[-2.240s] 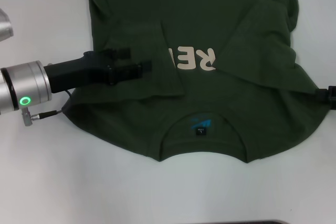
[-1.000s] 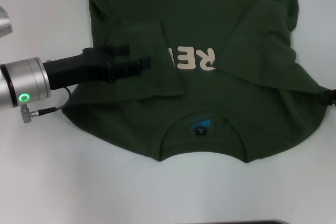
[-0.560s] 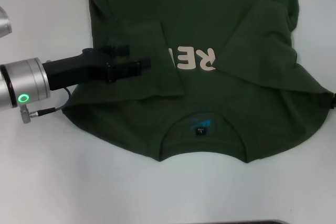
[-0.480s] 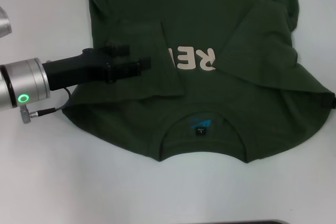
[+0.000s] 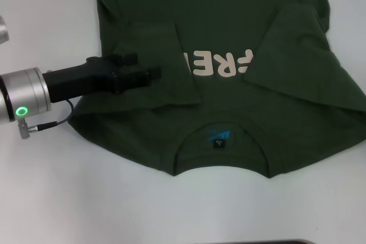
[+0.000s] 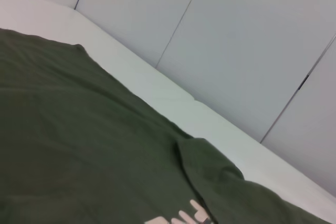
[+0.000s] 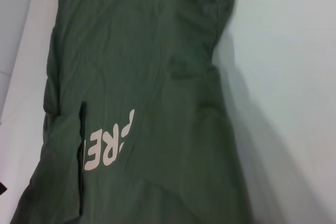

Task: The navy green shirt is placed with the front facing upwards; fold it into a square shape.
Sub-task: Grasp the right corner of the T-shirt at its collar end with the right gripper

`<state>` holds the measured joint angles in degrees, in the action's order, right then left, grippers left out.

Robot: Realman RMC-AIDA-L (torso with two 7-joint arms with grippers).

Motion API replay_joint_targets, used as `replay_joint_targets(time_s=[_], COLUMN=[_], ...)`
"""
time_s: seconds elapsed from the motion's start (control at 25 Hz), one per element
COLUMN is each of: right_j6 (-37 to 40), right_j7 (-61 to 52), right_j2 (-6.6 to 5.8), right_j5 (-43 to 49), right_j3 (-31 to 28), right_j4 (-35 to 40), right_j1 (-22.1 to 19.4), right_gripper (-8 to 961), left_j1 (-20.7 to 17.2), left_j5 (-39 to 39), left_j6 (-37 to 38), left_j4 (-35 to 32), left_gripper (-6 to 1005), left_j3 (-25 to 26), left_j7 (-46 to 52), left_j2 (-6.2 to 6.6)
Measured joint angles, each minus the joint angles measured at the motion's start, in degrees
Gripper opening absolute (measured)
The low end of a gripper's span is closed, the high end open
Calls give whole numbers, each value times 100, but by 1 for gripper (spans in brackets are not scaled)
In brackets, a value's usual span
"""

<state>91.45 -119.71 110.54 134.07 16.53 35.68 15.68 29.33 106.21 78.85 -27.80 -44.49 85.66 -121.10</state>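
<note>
One black left gripper (image 5: pixel 140 66) lies low over the left sleeve fold of the dark olive-green cotton T-shirt (image 5: pixel 229 15), jaws wide open, apparently holding nothing. Shirt lies spread on the white bench (image 5: pixel 68 198), collar toward its near edge. Risk: fingers snag the fold, undoing it. Right gripper not visible.

The shirt (image 6: pixel 79 156) lies flat on the white worktop (image 6: pixel 173 98) and fills the lower part of the view, its dark green fabric lightly creased. A folded flap of fabric (image 6: pixel 210 169) rises as a ridge on the shirt, and the tops of cream letters (image 6: pixel 181 217) show just beside it at the picture's edge. Pale wall panels (image 6: pixel 236 40) with thin dark seams stand behind the worktop.
</note>
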Motion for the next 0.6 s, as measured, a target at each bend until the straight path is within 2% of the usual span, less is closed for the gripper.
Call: replay_joint_targets(time_s=[0.36, 0.56, 0.6], right_j6=[38, 51, 53], right_j7=[95, 113, 115], right_j2=[30, 30, 29], right_j5=[-4, -4, -4], right_j3=[-105, -251, -256], right_j4=[-9, -9, -9], right_j1=[-146, -187, -185], right_gripper=[44, 44, 44], left_j1=[-365, -483, -485], left_j5=[50, 393, 685], left_j6=[225, 420, 529], left_j4=[-252, -349, -368], left_gripper=[839, 837, 837], left_j3=[263, 625, 878], left_j7=[139, 551, 884], left_j2=[60, 102, 162])
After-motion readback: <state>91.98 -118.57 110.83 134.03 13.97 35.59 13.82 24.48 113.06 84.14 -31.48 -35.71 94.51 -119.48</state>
